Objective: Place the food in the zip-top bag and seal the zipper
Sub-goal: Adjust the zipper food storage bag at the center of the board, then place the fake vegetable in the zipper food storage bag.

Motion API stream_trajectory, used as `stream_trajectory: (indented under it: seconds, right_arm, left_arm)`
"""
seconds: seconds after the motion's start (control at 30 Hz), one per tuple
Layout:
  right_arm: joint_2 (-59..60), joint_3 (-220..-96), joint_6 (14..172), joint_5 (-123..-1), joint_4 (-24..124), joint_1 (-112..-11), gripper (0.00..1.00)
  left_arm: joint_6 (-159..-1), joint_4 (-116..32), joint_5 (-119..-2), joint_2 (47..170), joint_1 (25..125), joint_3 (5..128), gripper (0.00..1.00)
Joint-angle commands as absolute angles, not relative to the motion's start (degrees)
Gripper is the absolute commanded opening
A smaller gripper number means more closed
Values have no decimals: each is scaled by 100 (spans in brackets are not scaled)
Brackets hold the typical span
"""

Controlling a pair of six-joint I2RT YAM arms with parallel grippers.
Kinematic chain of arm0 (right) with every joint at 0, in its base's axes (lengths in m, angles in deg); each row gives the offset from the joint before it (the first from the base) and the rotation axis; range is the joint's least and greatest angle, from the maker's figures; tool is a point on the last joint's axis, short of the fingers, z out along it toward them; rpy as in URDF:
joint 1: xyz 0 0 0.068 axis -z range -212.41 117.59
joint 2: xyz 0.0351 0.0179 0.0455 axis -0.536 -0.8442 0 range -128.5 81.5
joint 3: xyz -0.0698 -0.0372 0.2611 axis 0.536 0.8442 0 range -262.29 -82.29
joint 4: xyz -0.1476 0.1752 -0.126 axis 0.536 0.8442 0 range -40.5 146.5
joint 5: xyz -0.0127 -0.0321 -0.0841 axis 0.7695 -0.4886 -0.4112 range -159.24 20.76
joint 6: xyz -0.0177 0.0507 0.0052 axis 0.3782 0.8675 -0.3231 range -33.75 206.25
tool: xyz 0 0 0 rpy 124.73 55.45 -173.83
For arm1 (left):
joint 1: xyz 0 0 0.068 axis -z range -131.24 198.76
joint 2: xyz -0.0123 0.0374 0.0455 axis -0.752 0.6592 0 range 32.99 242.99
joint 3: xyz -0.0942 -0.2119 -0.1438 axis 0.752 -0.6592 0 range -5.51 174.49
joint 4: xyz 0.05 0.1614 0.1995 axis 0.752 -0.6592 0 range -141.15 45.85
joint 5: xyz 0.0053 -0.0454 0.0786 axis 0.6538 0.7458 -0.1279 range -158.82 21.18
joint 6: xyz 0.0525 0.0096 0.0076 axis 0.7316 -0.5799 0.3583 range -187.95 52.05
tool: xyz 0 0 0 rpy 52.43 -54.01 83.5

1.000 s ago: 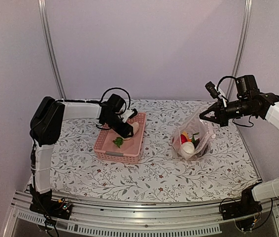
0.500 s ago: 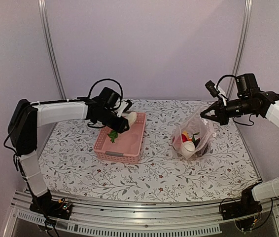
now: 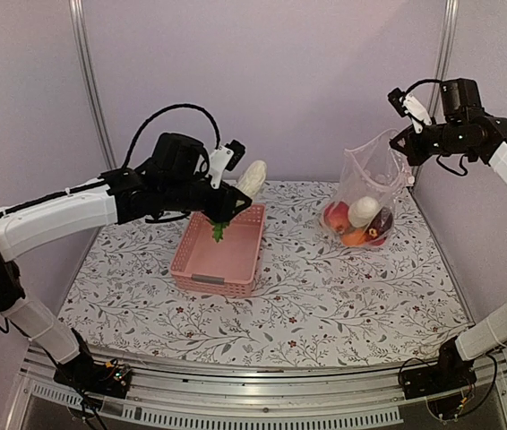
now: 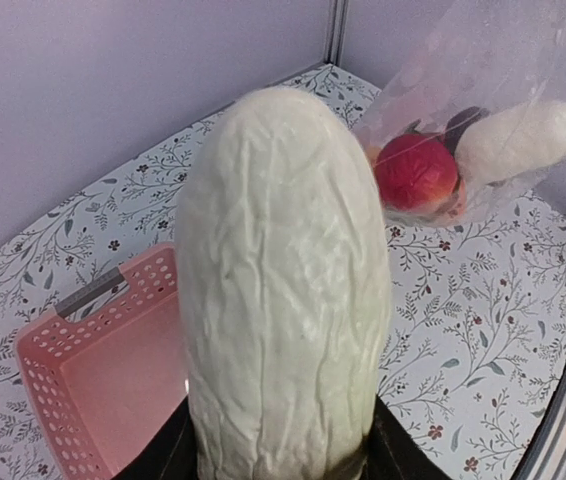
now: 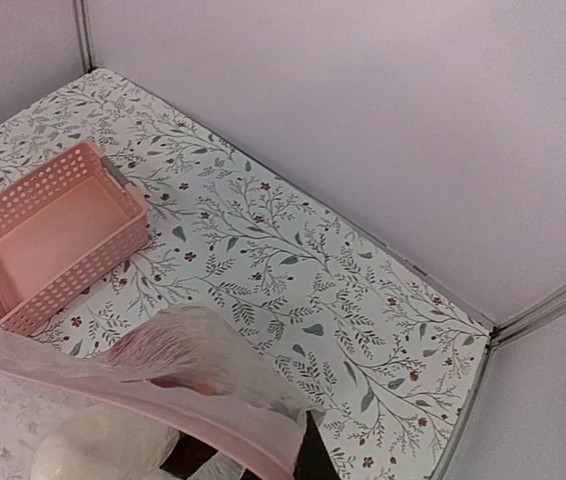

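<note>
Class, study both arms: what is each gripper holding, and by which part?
The left gripper holds the white radish near its leafy end. The right gripper holds the clear bag by its mouth edge, at the pink strip.

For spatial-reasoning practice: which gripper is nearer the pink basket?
Left. The left gripper hangs over the far end of the basket; the right gripper is away at the bag.

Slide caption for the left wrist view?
Left gripper holding a white radish, pink basket below, filled bag beyond.

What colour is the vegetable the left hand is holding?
The toy radish is creamy white, clearest in the left wrist view.
</note>
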State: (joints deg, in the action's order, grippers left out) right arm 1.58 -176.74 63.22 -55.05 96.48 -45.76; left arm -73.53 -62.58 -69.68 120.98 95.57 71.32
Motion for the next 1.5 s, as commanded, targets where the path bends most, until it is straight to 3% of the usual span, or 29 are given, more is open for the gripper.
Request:
stream_trajectory:
  seconds: [0.0,0.27,0.43,0.7,1.0,1.47]
  right_arm:
    - [-96,-18327,5872,-6594,9887,-4540,0]
    - [-250,-16965,6417,-4242,10116,-4681,0]
    - [-364,-16388,6625,-3406,10082,-4813,0]
    - [-276,-16184,6690,-2953,10057,-4808,0]
    - [-232,-16105,6674,-2775,10021,-4826,0]
    - [132,-15986,6721,-2999,9770,-4838,0]
  left_arm:
    - [-7310,-6096,-7091,11967,9825,7125,36]
    - [-7448,-5094,-7062,11765,10187,6683,37]
    - [-7558,-4919,-6860,11862,10332,6746,37]
    - [-8386,-4693,-5883,12142,10529,7007,37]
    - [-9249,-4345,-5235,13268,11050,7557,38]
    - [-10330,-5430,-4847,14711,11132,9016,34]
